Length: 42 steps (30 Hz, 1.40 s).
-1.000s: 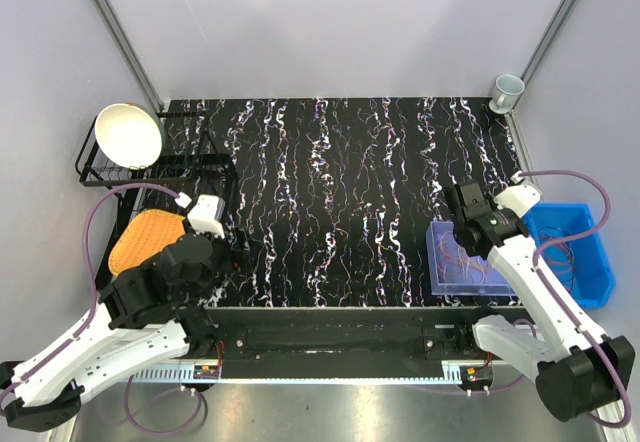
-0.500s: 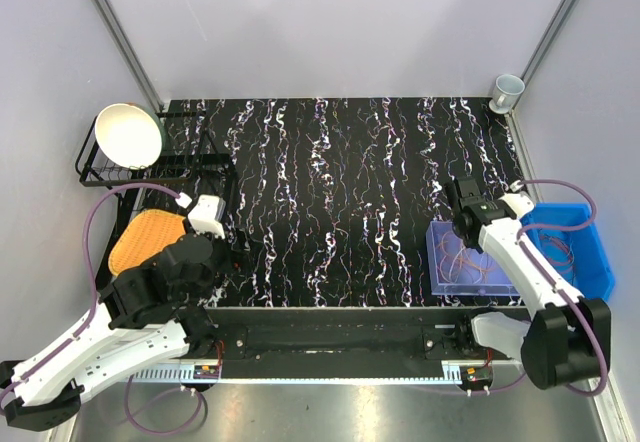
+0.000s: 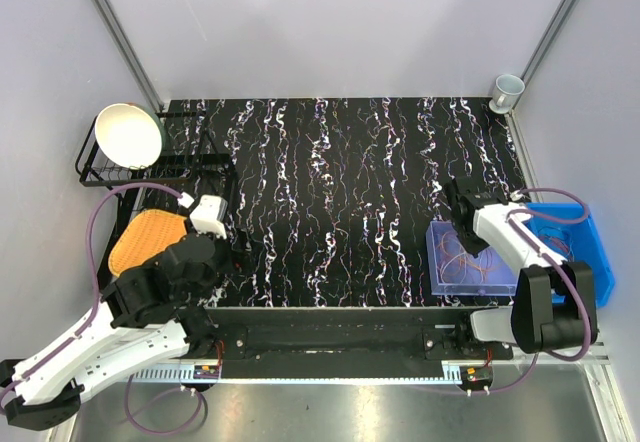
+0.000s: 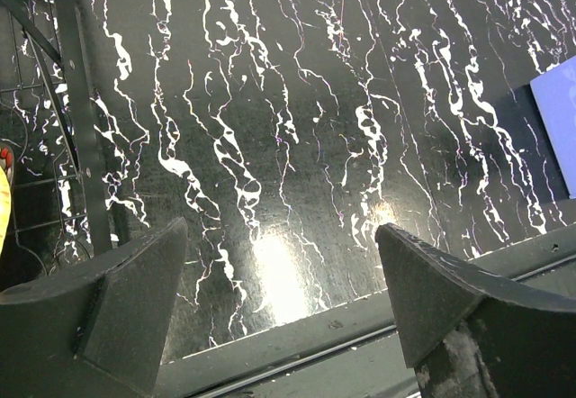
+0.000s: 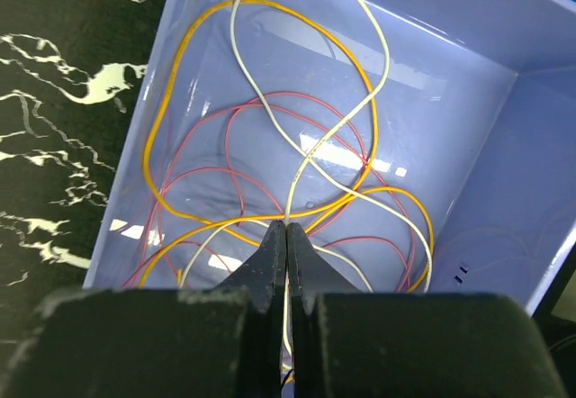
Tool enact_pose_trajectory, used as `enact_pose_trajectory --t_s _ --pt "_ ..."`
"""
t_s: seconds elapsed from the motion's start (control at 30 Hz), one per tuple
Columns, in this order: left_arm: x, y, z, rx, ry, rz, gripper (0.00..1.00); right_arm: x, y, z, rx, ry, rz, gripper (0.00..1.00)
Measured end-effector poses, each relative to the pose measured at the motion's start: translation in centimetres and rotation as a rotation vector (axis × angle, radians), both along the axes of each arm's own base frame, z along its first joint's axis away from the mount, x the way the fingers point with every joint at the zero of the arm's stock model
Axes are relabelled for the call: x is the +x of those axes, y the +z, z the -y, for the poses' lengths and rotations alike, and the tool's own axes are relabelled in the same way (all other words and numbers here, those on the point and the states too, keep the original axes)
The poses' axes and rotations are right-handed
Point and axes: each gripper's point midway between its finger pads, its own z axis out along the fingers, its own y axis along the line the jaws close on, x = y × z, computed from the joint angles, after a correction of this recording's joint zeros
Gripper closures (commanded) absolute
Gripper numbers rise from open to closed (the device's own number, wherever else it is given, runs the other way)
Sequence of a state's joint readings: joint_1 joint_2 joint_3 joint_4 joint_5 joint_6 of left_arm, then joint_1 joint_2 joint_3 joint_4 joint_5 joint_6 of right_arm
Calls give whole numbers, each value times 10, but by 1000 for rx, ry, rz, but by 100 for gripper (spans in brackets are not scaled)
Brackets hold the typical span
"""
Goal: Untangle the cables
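The cables (image 5: 270, 159) are thin orange, red and white wires looped together in a clear pale-purple bin (image 5: 504, 119). My right gripper (image 5: 286, 229) is inside the bin, shut on a white wire that runs up between its fingertips. In the top view the right gripper (image 3: 466, 230) is over the bin's far left part (image 3: 437, 262), with the cables (image 3: 478, 266) below it. My left gripper (image 4: 281, 236) is open and empty, low over the table's near edge, far from the cables. In the top view it (image 3: 232, 250) is at the left front.
A blue bin (image 3: 592, 262) with a few thin wires stands right of the purple bin. A wire dish rack (image 3: 190, 167) with a white bowl (image 3: 128, 134) is at the back left, an orange mat (image 3: 145, 237) beside my left arm, and a cup (image 3: 508, 89) at the back right corner.
My right arm has folded in, its elbow swinging up and left toward the bin, while its gripper stayed at the purple bin and dropped slightly. The left arm has not moved.
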State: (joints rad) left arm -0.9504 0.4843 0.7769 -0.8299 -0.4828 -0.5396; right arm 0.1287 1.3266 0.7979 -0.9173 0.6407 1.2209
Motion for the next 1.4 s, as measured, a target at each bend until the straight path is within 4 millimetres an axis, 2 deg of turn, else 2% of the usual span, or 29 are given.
enact_pose_trajectory --t_s 0.07,0.13,0.17,0.2,0.33,0.43,0.73,0.93,1.03,1.13,1.3,1.4 --pt "0 -1 1 4 0 -3 10 0 4 0 1 0 16 99" --pt "1 -2 1 11 -1 -8 11 1 10 0 5 1 41 90" --pt "1 -3 1 13 -1 -9 10 1 13 0 7 4 56 77" --pt "1 -4 2 18 -1 -13 10 1 25 -1 14 18 100 58" --pt "1 -4 2 21 0 -15 10 1 36 -1 17 38 141 11" --pt "2 -7 3 35 -1 -25 10 0 48 0 16 60 181 0" --pt "3 -10 5 49 0 -34 10 10 80 -6 35 131 234 0" --pt "4 -11 4 52 3 -34 10 25 89 -32 132 301 270 3" --pt "4 -11 4 56 4 -36 10 40 100 -54 199 426 334 2" --pt "5 -13 4 66 8 -40 9 59 117 -85 284 584 414 0" --pt "7 -17 5 85 11 -51 9 90 146 -148 422 869 535 0" --pt "7 -19 5 96 15 -55 9 102 152 -189 473 1034 550 0"
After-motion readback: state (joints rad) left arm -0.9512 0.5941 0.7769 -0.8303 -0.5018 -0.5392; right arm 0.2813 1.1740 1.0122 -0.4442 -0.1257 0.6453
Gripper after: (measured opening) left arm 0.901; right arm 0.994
